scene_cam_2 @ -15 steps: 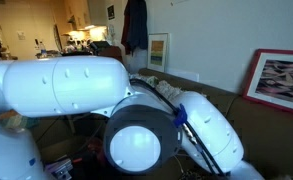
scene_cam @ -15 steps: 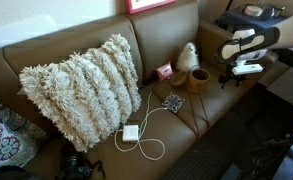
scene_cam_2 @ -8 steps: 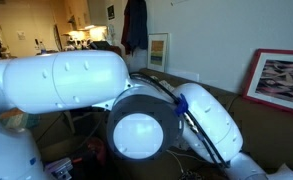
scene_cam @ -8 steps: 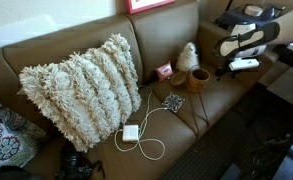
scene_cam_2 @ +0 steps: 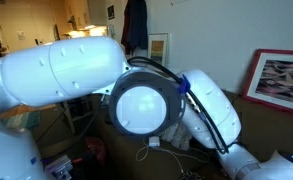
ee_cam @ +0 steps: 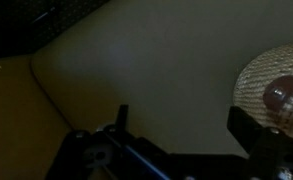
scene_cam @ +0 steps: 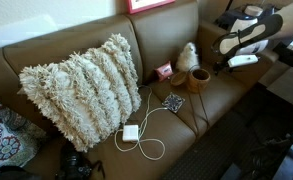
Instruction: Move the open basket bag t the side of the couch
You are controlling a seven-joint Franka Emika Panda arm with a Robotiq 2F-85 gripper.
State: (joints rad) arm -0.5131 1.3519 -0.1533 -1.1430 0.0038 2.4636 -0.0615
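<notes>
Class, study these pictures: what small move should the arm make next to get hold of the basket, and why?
Probably slide the gripper sideways toward the basket until its rim sits between the open fingers. In the wrist view the basket lies off to one side, by one finger, with only bare couch between the fingers.

The white robot arm (scene_cam_2: 76, 75) fills most of the frame, its big round joint (scene_cam_2: 144, 103) facing the camera. Behind it, a dark coat (scene_cam_2: 135, 25) hangs on the wall. A framed picture (scene_cam_2: 282, 82) leans above the brown couch (scene_cam_2: 262, 136).
</notes>
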